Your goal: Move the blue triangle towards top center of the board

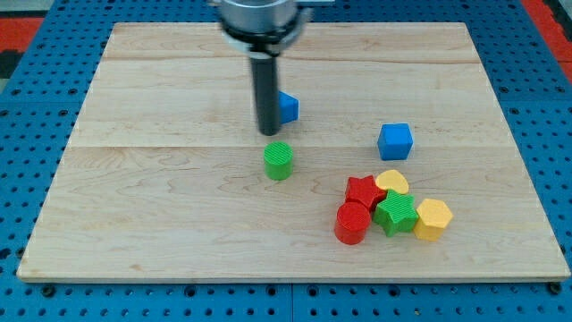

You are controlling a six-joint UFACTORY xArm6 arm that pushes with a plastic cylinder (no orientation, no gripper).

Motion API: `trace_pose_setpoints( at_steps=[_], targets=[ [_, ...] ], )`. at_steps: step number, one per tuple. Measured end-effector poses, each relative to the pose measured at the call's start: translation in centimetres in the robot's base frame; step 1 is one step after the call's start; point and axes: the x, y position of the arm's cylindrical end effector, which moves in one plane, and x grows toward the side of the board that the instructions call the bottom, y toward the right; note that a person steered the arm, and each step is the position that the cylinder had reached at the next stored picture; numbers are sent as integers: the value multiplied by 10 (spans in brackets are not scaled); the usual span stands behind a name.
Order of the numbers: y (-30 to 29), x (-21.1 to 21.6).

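the claw is absent: the rod's tip [269, 132] rests just left of the blue triangle [288, 107], half-hiding it, holding nothing.

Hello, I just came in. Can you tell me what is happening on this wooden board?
A robot arm with a dark rod is pushing blocks on a wooden board. My tip stands just left of the blue triangle, which the rod partly hides, near the board's middle. A green cylinder sits just below the tip. A blue cube lies to the right. Below it cluster a red star, red cylinder, green star and two yellow blocks.
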Motion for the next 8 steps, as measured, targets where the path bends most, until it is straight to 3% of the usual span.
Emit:
trace_pose_setpoints(
  at_steps=[3,4,5,6,8],
  targets=[
    [-32,-160],
    [-1,-119],
    [50,-27],
    [36,23],
    [41,61]
  ],
)
